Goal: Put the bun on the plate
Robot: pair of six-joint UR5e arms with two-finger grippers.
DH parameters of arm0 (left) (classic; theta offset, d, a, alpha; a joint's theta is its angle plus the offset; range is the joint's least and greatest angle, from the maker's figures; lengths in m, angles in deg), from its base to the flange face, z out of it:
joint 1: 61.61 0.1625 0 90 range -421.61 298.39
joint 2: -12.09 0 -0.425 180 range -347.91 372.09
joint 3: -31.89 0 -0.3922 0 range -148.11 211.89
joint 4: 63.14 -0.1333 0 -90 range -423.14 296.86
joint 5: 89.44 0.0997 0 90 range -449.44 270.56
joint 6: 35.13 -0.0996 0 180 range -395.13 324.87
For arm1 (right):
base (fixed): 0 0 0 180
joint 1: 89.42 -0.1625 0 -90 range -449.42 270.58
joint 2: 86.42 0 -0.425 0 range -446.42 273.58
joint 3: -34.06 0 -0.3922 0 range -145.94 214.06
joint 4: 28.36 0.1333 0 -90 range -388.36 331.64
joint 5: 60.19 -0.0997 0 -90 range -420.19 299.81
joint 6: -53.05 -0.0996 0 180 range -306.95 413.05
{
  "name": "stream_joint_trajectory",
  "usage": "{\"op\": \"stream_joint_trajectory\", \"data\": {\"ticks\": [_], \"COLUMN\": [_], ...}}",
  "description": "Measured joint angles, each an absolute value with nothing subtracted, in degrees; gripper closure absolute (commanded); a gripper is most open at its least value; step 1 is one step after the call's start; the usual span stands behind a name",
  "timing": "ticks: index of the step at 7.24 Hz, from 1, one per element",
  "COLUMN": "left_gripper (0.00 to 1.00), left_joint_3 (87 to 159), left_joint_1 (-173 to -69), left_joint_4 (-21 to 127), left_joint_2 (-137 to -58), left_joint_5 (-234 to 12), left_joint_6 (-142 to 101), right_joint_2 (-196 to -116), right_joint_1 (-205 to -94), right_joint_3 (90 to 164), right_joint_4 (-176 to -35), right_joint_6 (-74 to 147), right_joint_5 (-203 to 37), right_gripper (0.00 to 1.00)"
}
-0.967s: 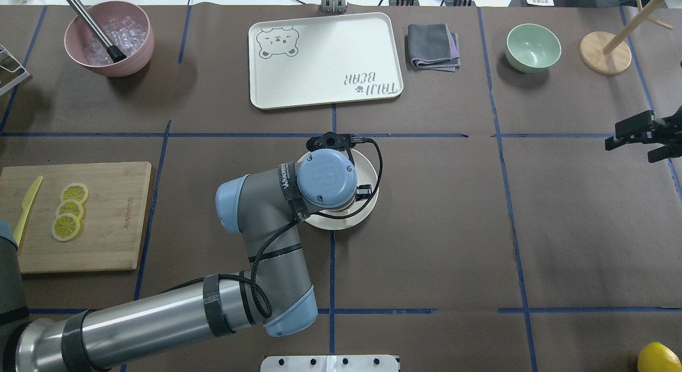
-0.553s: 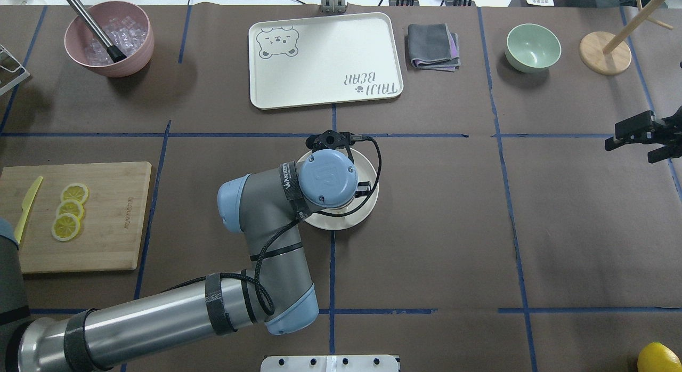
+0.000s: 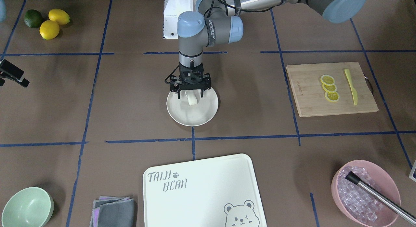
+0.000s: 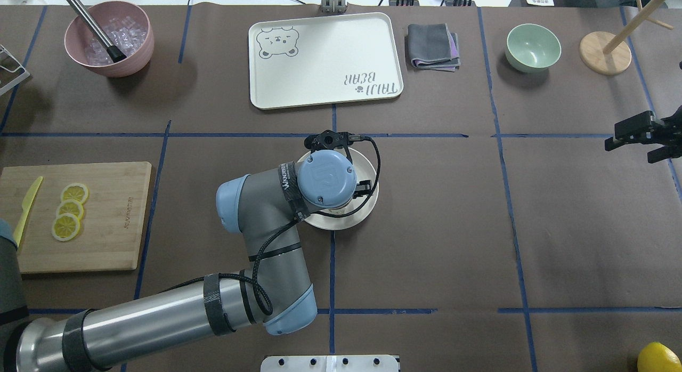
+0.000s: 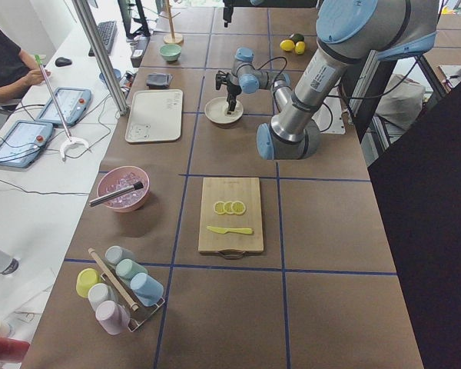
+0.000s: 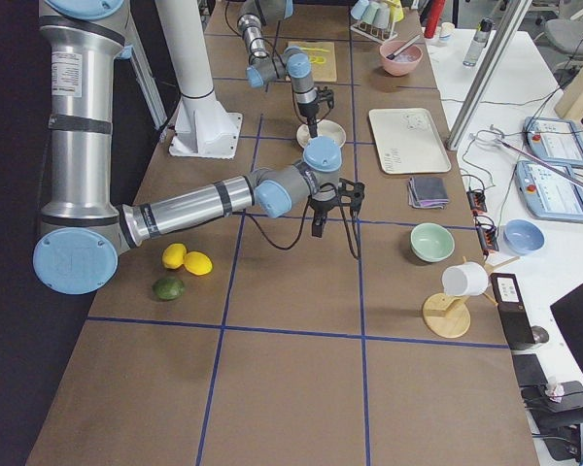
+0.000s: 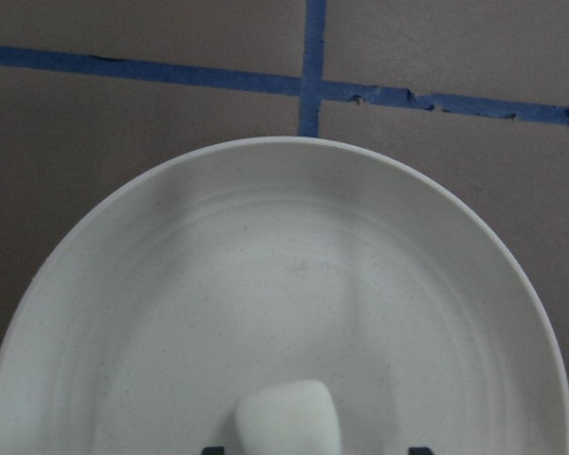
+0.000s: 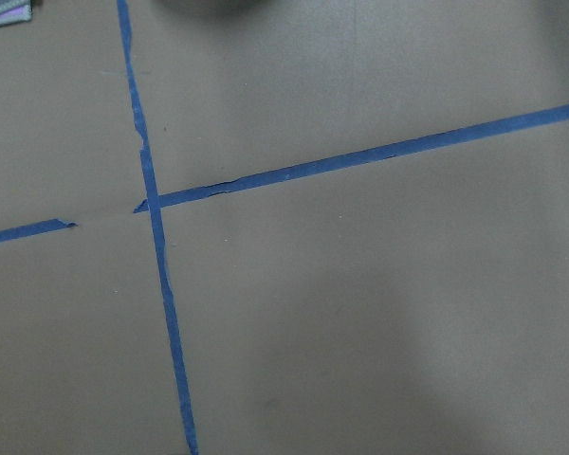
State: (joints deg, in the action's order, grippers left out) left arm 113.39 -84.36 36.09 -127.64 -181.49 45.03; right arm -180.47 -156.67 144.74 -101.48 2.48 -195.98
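Note:
The bun (image 3: 191,98), a small white lump, lies on the round cream plate (image 3: 195,118) near its middle. My left gripper (image 3: 190,95) points straight down over it, open, with a finger on each side of the bun and a gap to each. The left wrist view shows the bun (image 7: 286,417) resting on the plate (image 7: 294,275), apart from both fingertips at the bottom edge. From overhead, the left wrist hides the bun and most of the plate (image 4: 368,201). My right gripper (image 4: 634,140) hangs open and empty at the table's right edge.
A white bear-print tray (image 4: 325,63), a folded grey cloth (image 4: 432,46) and a mint green bowl (image 4: 533,47) stand beyond the plate. A pink bowl of ice (image 4: 109,39) is far left. A cutting board (image 4: 101,217) holds lemon slices (image 4: 69,211) and a yellow knife.
The left wrist has shifted only slightly above the plate. The right arm has not moved.

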Motion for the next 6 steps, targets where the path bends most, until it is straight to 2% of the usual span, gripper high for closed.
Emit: {"op": "stream_joint_trajectory", "data": {"ticks": [2,5,6], "left_gripper": [0.03,0.04,0.04], "left_joint_3": [118.93,140.28,144.56], "left_joint_1": [-85.38,-93.91,-99.56], "left_joint_4": [33.97,22.36,21.09], "left_joint_2": [-126.25,-114.67,-109.52], "left_joint_5": [-181.75,-191.28,-197.86], "left_joint_6": [44.55,30.03,22.30], "right_joint_2": [-180.28,-179.89,-179.87], "right_joint_1": [-156.81,-159.72,-162.90], "right_joint_3": [144.65,144.61,144.72], "right_joint_4": [-101.70,-107.48,-111.45], "right_joint_6": [2.59,8.21,14.86], "right_joint_5": [-196.21,-196.74,-196.76], "right_gripper": [0.00,0.00,0.00]}}
